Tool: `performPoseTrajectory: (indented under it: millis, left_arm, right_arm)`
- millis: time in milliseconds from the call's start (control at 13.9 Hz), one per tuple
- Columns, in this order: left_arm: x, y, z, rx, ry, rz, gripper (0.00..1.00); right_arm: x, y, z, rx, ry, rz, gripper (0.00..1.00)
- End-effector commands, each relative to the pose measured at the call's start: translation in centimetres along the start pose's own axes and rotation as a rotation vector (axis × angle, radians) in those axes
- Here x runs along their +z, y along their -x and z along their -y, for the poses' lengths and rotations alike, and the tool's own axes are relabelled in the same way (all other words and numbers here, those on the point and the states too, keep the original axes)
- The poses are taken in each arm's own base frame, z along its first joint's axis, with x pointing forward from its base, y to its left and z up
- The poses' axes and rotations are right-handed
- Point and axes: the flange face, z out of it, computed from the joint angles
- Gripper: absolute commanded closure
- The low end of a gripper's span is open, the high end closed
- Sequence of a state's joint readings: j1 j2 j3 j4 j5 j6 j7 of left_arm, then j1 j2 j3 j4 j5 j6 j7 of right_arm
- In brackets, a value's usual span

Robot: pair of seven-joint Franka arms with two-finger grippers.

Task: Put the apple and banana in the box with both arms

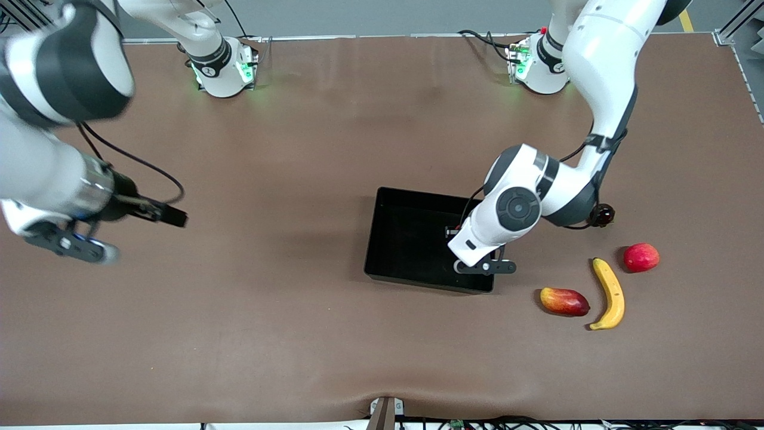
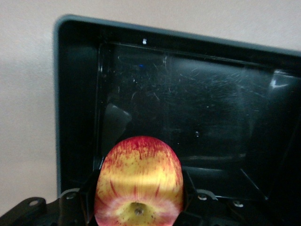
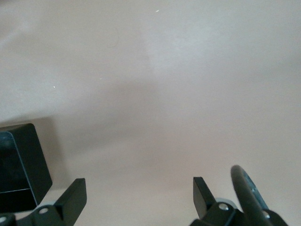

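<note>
The black box [image 1: 382, 198] sits mid-table; it also shows in the left wrist view [image 2: 77, 94] and in the right wrist view [image 3: 19, 165]. My left gripper [image 1: 468, 245] is over the box's end toward the left arm. In the left wrist view it [image 2: 138, 193] is shut on the apple [image 2: 138, 181], red streaked with yellow, above the box's floor. The arm hides the apple in the front view. The banana [image 1: 610, 294] lies on the table toward the left arm's end. My right gripper [image 1: 160, 213] is open and empty over bare table [image 3: 139, 190] at the right arm's end.
An oblong red-and-yellow fruit [image 1: 564, 301] lies beside the banana, on its box side. A plain pinkish-red fruit [image 1: 641, 257] lies beside the banana's farther tip. A small dark round thing [image 1: 601, 215] sits under the left arm's elbow.
</note>
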State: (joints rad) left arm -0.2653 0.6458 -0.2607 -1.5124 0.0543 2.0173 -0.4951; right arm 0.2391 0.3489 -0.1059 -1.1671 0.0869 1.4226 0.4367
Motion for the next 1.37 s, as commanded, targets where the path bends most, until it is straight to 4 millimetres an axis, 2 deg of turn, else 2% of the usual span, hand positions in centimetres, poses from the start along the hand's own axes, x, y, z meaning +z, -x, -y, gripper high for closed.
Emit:
performPoseTrajectory:
  millis: [0,216,288,432,792,936,1008,1080,1152,1295]
  left_arm:
    - [1.6,-0.5,-0.2,-0.01,-0.026,0.015,1.0]
    - [3.7,-0.5,-0.2,-0.009,-0.034,0.044,1.0]
    - [4.6,-0.6,-0.1,-0.009,-0.039,0.057,1.0]
    - [6.0,-0.5,-0.2,-0.01,-0.043,0.077,1.0]
    - [7.0,0.5,-1.8,-0.019,-0.054,0.09,1.0]
    - [7.9,0.7,-1.9,-0.021,-0.061,0.103,1.0]
    - [8.1,0.6,-2.0,-0.021,-0.058,0.105,0.89]
    - [8.5,0.6,-1.9,-0.02,-0.061,0.108,0.52]
    - [8.6,0.5,-1.9,-0.013,-0.063,0.102,0.01]
    - [7.9,0.4,-2.1,-0.013,-0.063,0.09,0.0]
  right_arm:
    - [-3.0,2.0,-6.7,-0.108,-0.01,-0.017,0.0]
    - [-6.1,3.0,-12.6,-0.123,-0.025,-0.027,0.0]
    - [-6.9,3.2,-13.8,-0.17,-0.032,-0.042,0.0]
    - [-8.7,5.4,-14.7,-0.255,-0.028,-0.056,0.0]
    - [-6.1,9.6,-16.6,-0.266,-0.009,-0.074,0.0]
    - [-6.3,9.6,-16.8,-0.263,-0.01,-0.076,0.0]
    - [-7.2,9.5,-16.7,-0.266,-0.008,-0.094,0.0]
    - [-7.6,9.0,-16.8,-0.26,-0.006,-0.103,0.0]
    - [-8.0,8.7,-17.2,-0.252,-0.006,-0.112,0.0]
    - [-8.0,8.2,-18.1,-0.271,-0.004,-0.115,0.0]
